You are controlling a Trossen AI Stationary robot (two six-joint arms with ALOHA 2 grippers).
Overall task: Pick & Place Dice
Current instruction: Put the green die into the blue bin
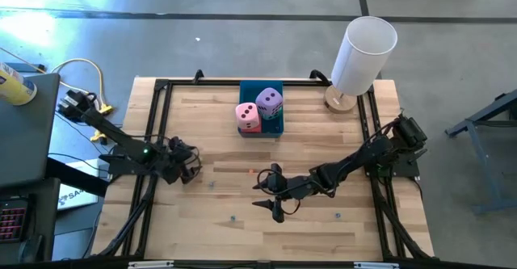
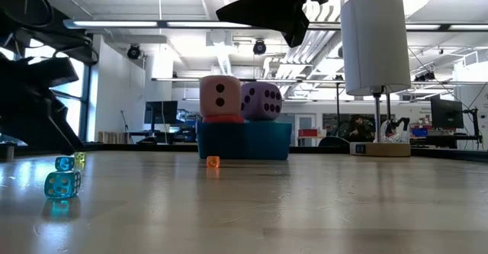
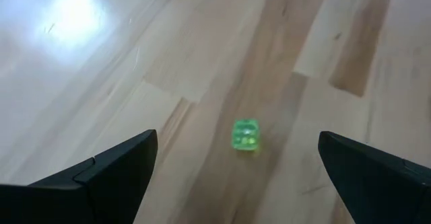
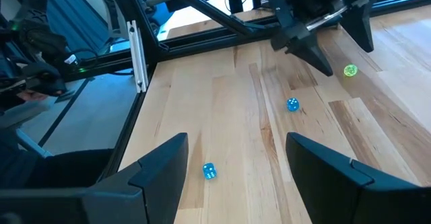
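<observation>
Green die [image 3: 246, 135] centred between the wide-spread, empty fingers of left gripper [image 3: 237, 140], seemingly lined up for pickup; right gripper [image 4: 237, 140] half-open, empty, poised over blue die [image 4: 209, 171].

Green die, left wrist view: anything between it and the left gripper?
Nothing visible. The small green die lies alone on bare wooden table, in line with the gap of the open left gripper. Between its two fingers and the die there is only wood.
</observation>
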